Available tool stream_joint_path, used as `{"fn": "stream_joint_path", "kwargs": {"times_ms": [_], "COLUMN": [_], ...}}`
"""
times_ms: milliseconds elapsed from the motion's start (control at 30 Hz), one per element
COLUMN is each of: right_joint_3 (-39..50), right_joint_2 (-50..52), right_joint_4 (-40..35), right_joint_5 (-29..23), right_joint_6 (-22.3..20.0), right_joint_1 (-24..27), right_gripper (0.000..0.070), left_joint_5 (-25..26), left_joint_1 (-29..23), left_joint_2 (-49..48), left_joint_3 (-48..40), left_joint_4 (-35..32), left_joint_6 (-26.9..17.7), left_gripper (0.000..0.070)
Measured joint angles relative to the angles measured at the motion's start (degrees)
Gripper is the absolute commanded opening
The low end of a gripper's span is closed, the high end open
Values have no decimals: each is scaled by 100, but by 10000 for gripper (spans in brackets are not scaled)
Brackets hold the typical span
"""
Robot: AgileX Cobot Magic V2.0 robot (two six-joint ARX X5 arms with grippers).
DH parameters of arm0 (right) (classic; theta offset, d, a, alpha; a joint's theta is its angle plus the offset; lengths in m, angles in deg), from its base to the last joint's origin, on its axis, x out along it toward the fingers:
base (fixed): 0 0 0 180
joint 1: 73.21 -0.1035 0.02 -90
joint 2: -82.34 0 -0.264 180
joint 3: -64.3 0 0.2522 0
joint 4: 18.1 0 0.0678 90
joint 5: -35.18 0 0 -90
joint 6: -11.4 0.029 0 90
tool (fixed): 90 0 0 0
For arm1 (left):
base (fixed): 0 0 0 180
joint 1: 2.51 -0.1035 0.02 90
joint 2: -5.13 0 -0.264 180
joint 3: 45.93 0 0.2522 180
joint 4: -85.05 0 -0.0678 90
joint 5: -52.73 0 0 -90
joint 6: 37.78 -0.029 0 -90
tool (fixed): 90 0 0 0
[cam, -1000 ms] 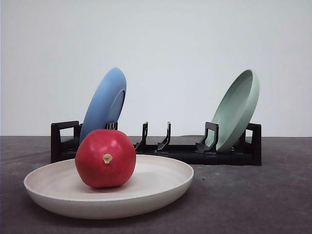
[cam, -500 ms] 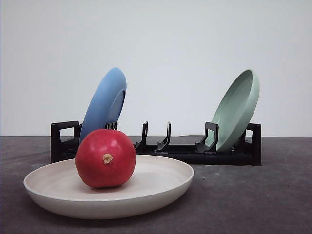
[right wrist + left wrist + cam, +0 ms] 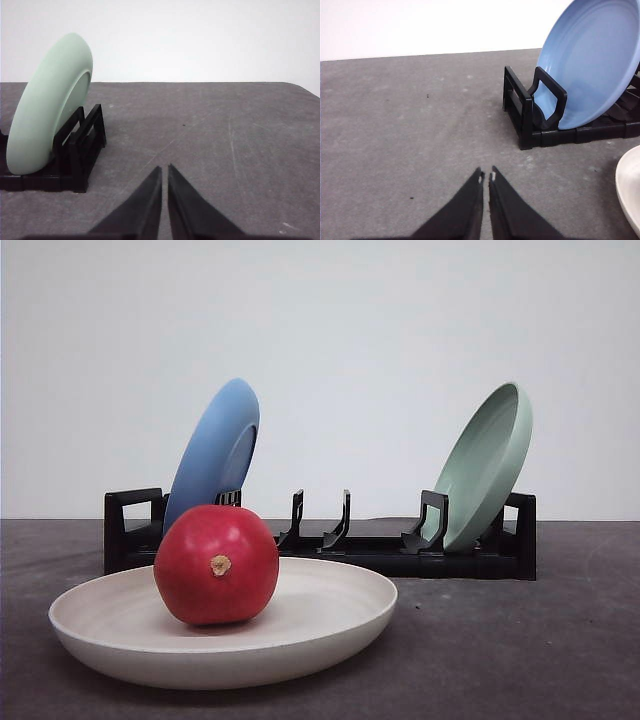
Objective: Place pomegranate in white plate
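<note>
Pomegranate [image 3: 216, 565] glossy, smooth red skin. White plate [image 3: 330, 625] matt cream, plastic-looking. Blue plate [image 3: 592, 65] and green plate [image 3: 47, 105] smooth satin. Rack [image 3: 380, 552] black plastic. Table [image 3: 410, 130] rough grey, scuffed.

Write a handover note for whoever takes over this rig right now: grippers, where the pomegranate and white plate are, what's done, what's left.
Left gripper: shut, empty, above bare table near the blue plate end of the black rack.
Right gripper: shut, empty, above bare table beside the green plate.
Pomegranate: sitting in the white plate, left of its centre in the front view, stem nub toward the camera.
White plate: flat on the table in front of the rack.
Done: the fruit is in the plate, neither gripper touching it.
Left: nothing apparent for the placement.
</note>
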Motion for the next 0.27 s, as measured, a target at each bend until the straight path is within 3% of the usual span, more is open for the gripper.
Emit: {"fn": "stream_joint_path", "kwargs": {"times_ms": [267], "right_joint_3": [0], "right_joint_2": [0], "right_joint_4": [0], "right_joint_5": [0], "right_joint_6": [-2], "right_joint_1": [0], "right_gripper": [16], "left_joint_5": [0], "left_joint_1": [0], "left_joint_2": [0], "left_joint_3": [0], "left_joint_4": [0], "left_joint_6": [-2], "left_gripper": [0]}}
